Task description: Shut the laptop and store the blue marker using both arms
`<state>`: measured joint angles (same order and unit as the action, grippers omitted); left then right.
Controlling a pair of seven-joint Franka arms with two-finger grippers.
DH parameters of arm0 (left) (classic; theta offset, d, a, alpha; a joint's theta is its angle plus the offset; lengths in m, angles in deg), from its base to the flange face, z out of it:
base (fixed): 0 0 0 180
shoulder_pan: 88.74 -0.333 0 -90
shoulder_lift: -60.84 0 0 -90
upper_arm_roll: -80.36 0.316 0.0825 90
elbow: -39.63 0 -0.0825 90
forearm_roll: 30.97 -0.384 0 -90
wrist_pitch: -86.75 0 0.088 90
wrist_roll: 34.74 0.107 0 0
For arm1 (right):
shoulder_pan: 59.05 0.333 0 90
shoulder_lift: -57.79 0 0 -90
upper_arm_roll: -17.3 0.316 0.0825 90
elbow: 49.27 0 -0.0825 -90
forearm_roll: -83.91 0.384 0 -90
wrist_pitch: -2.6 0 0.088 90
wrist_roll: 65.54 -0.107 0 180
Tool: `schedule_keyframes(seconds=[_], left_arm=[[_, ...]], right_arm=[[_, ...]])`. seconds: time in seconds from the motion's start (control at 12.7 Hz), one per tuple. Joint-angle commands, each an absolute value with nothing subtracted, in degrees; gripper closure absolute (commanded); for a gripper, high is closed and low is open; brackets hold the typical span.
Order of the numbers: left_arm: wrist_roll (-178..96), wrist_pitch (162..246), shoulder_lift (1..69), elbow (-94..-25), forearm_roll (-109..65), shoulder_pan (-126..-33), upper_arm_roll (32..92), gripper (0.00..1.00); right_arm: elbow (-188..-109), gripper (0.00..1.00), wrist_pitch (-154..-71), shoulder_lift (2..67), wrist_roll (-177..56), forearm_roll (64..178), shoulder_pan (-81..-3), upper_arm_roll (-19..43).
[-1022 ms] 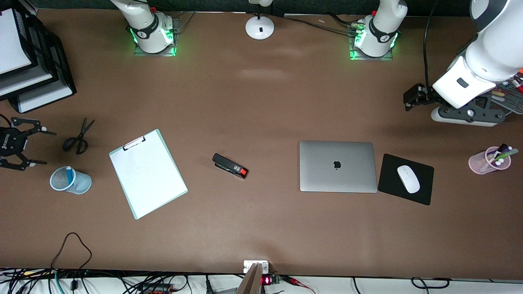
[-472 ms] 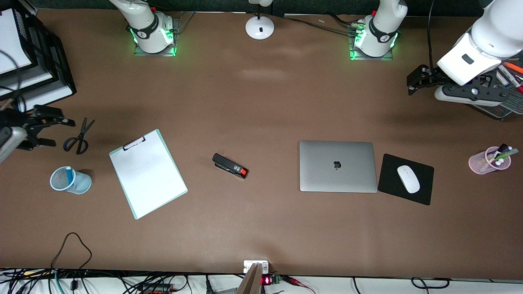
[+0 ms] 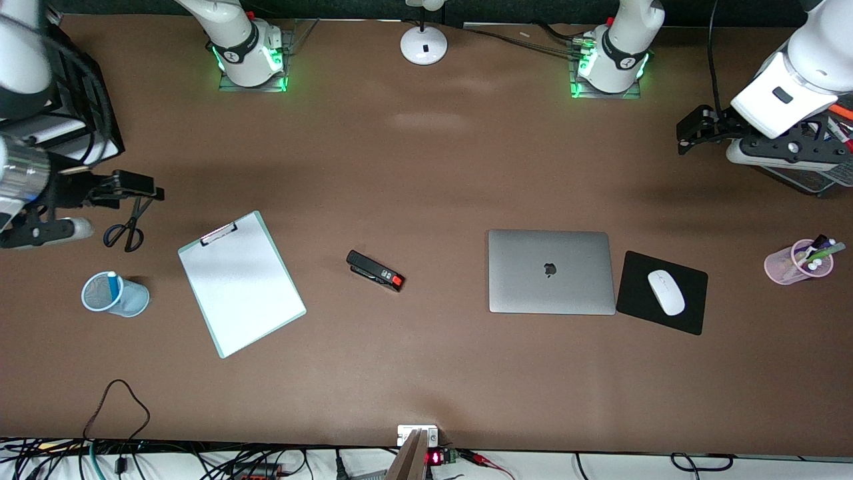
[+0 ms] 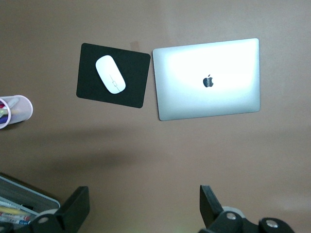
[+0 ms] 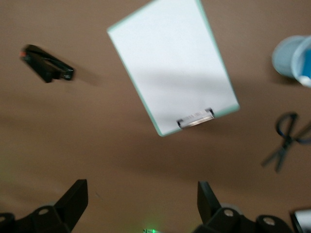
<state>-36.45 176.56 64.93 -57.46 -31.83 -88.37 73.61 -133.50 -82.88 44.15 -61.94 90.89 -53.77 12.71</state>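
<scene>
— Toward the left arm's end of the table, what is lying there?

— A thin silver-grey laptop (image 3: 551, 271) with a dark apple logo is lying flat with its lid shut. Just beside it, a black rectangular mouse pad (image 3: 662, 292) is carrying a white oval mouse (image 3: 666, 292). Nearer still to that end, a translucent pink cup of pens (image 3: 797, 261) is standing upright, well apart from the pad.

— And the slim light-blue marker?

— The blue marker (image 3: 112, 283) is standing in a pale blue mesh cup (image 3: 114, 294) at the right arm's end, its whitish tip showing above the rim. A white clipboard with a mint-green edge (image 3: 240, 283) is lying near the cup, and black-handled scissors (image 3: 128, 225) are lying farther from the front camera than the cup. A black stapler with a red end (image 3: 375, 270) is sitting between the clipboard and the laptop.

— Where is the left gripper (image 4: 142, 206) hanging?

— Up in the air, over bare table beside the wire tray of coloured markers (image 3: 830, 167) at the table's edge. Its fingers (image 4: 74, 208) are spread wide with nothing between them.

— And the right gripper (image 5: 141, 204)?

— It is hovering over the table edge by the stacked black paper trays (image 3: 61, 107), high above the scissors. Its fingers (image 5: 73, 198) are likewise spread apart and gripping nothing.
</scene>
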Motion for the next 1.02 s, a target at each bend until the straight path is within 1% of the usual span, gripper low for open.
schedule_keyframes(seconds=[0.0,0.16,0.31,0.39,0.55,0.63,0.71,0.79,0.94], left_arm=[[-34.75,175.78,66.64,-58.46,-30.88,-89.00,73.59,0.00],[-33.69,175.87,66.64,-58.46,-30.88,-89.00,73.76,0.00],[-33.69,175.87,66.64,-58.37,-30.79,-89.00,73.76,0.00],[-33.69,175.87,66.64,-58.37,-30.79,-89.00,73.68,0.00],[-33.69,175.96,66.72,-58.28,-30.53,-89.00,73.68,0.00],[-33.60,176.13,66.64,-58.02,-30.53,-89.00,73.68,0.00],[-33.43,176.22,66.72,-58.02,-30.53,-89.00,73.42,0.00],[-33.43,176.14,66.72,-57.85,-30.53,-89.00,73.33,0.00],[-31.86,176.05,67.60,-57.93,-30.53,-89.00,73.50,0.00]], right_arm=[[-134.96,0.00,-81.69,47.15,-69.74,83.58,-49.39,12.21],[-134.78,0.00,-82.48,48.73,-69.06,81.72,-51.47,11.95],[-134.96,0.00,-82.57,50.83,-67.92,81.18,-57.78,11.94],[-135.05,0.00,-81.79,51.19,-66.70,81.45,-59.12,12.29],[-136.70,0.00,-82.48,53.03,-66.42,81.54,-59.22,12.29],[-140.20,0.00,-83.96,55.39,-65.64,81.71,-59.22,12.30],[-144.84,0.00,-87.81,58.63,-65.46,81.71,-59.14,12.38],[-147.07,0.00,-88.89,60.41,-65.46,81.71,-58.96,12.38],[-146.39,0.00,-87.33,60.69,-64.15,81.71,-59.14,12.38]])
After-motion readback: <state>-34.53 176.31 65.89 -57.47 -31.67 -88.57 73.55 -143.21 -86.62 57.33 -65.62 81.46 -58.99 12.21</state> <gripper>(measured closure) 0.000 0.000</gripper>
